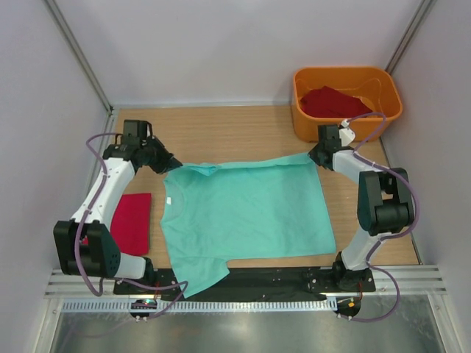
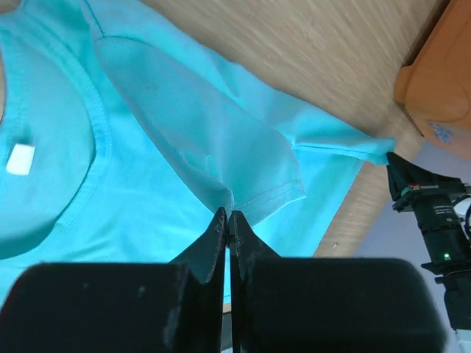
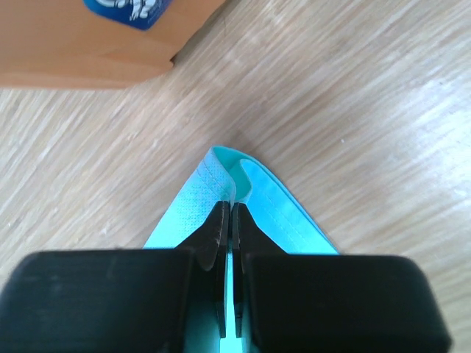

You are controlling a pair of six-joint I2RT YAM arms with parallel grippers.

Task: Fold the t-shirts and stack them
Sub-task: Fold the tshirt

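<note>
A mint-green t-shirt (image 1: 243, 213) lies spread flat across the middle of the table, its neck toward the left. My left gripper (image 1: 173, 165) is shut on the far sleeve, pinching the cloth (image 2: 243, 184) at its fingertips (image 2: 229, 215); the white neck label (image 2: 20, 159) shows beside it. At the far right hem corner (image 3: 221, 165) my right gripper (image 1: 313, 156) is shut on a fold of the cloth. A folded deep red t-shirt (image 1: 132, 220) lies on the table by the left arm. Another red t-shirt (image 1: 335, 101) sits crumpled in the tub.
An orange plastic tub (image 1: 302, 121) stands at the back right corner, just behind the right gripper; its side (image 3: 88, 51) shows in the right wrist view. White walls close in the table on three sides. A black base plate (image 1: 280, 279) runs along the near edge.
</note>
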